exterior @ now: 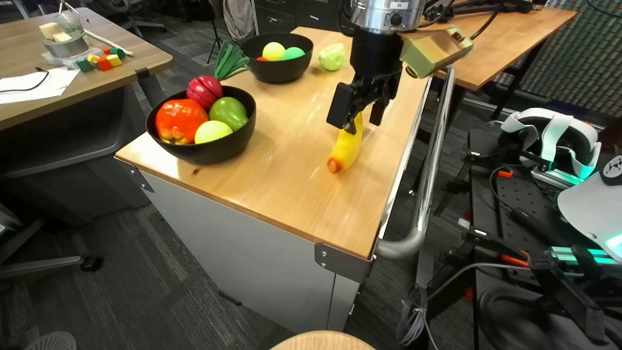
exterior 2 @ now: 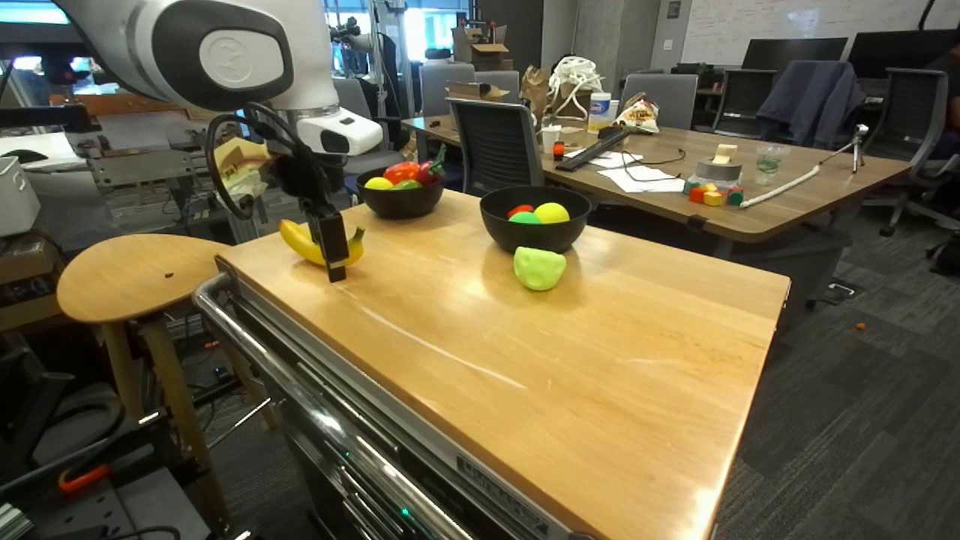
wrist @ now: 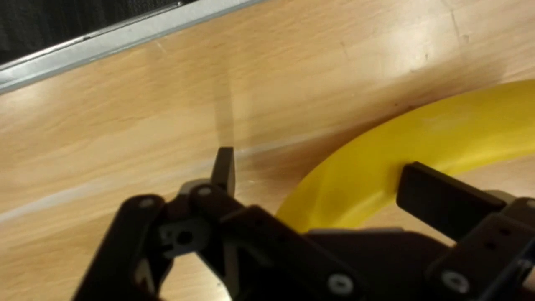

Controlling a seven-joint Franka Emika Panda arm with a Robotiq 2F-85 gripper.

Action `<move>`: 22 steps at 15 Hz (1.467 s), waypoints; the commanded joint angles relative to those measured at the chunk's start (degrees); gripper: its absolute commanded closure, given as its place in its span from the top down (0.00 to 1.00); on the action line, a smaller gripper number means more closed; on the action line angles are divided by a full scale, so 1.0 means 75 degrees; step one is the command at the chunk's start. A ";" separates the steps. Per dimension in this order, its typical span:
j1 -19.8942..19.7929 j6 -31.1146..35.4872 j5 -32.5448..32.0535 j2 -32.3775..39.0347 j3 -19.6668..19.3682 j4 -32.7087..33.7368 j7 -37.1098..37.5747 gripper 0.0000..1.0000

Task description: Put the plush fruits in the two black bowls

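Observation:
A yellow plush banana (exterior: pixel 344 150) lies on the wooden tabletop near the rail side; it also shows in an exterior view (exterior 2: pixel 300 241) and in the wrist view (wrist: pixel 443 129). My gripper (exterior: pixel 358 120) is open and low over the banana. In the wrist view (wrist: pixel 318 167) its fingers are wide apart with the banana between them, the right finger overlapping its inner edge. One black bowl (exterior: pixel 214 156) holds red, green and yellow fruits and a red one with green leaves. Another black bowl (exterior 2: pixel 534 234) holds yellow, green and red pieces. A light-green plush piece (exterior 2: pixel 539 268) lies beside it.
A metal rail (exterior: pixel 431 165) runs along one table side; it also shows in an exterior view (exterior 2: pixel 315 409). A round wooden stool (exterior 2: pixel 142 274) stands by the table end. A desk (exterior 2: pixel 825 187) with small blocks and papers stands beyond the bowls.

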 commanded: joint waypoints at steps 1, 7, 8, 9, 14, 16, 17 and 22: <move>-0.0018 0.0344 -0.0448 0.0436 0.0047 0.0227 0.0527 0.71; 0.0080 0.0246 0.0463 0.0099 0.0084 0.0330 -0.0009 0.95; 0.0094 0.0163 0.0733 -0.0021 0.0097 0.0322 -0.0199 1.00; 0.0102 0.0121 0.0956 -0.0095 0.0104 0.0322 -0.0359 1.00; 0.0150 0.0077 0.1837 -0.0364 0.0108 0.0322 -0.1041 1.00; 0.0161 0.0114 0.1986 -0.0408 0.0112 0.0330 -0.1152 1.00; 0.0166 0.0194 0.2018 -0.0389 0.0117 0.0334 -0.1171 1.00; 0.0235 0.0169 0.2272 -0.0214 0.0124 0.0461 -0.1809 1.00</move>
